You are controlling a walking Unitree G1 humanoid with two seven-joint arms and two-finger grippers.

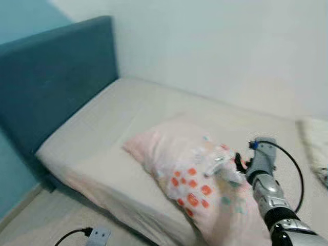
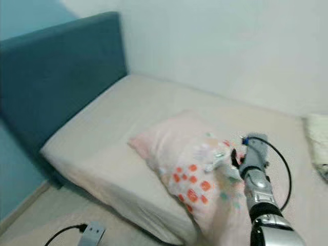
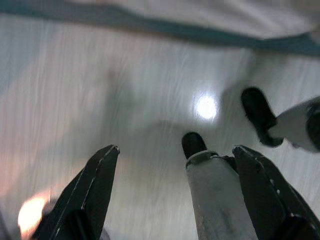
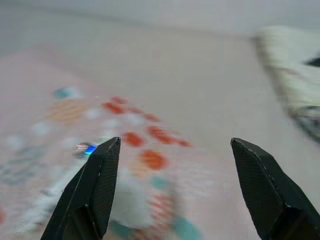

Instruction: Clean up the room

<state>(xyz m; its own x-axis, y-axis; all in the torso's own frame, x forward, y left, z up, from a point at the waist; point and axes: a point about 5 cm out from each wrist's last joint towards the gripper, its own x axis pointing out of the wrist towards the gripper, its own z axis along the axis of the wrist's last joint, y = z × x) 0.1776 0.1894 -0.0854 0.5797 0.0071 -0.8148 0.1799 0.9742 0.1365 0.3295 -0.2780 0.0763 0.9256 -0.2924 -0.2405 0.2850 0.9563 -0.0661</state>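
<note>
Now, right hand spread over patterned pillow, beige bed.

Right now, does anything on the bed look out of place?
Yes. The pink patterned pillow lies skewed mid-mattress near the bed's front edge, away from the blue headboard. The right tool hovers open over it. The left tool hangs low over the floor.

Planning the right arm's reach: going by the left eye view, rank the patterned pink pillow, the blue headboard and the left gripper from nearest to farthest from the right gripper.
1. Pink pillow with orange spots, directly under the right gripper.
2. Grey left gripper, above the floor to its left.
3. Blue upholstered headboard, far left at the bed's end.
</note>
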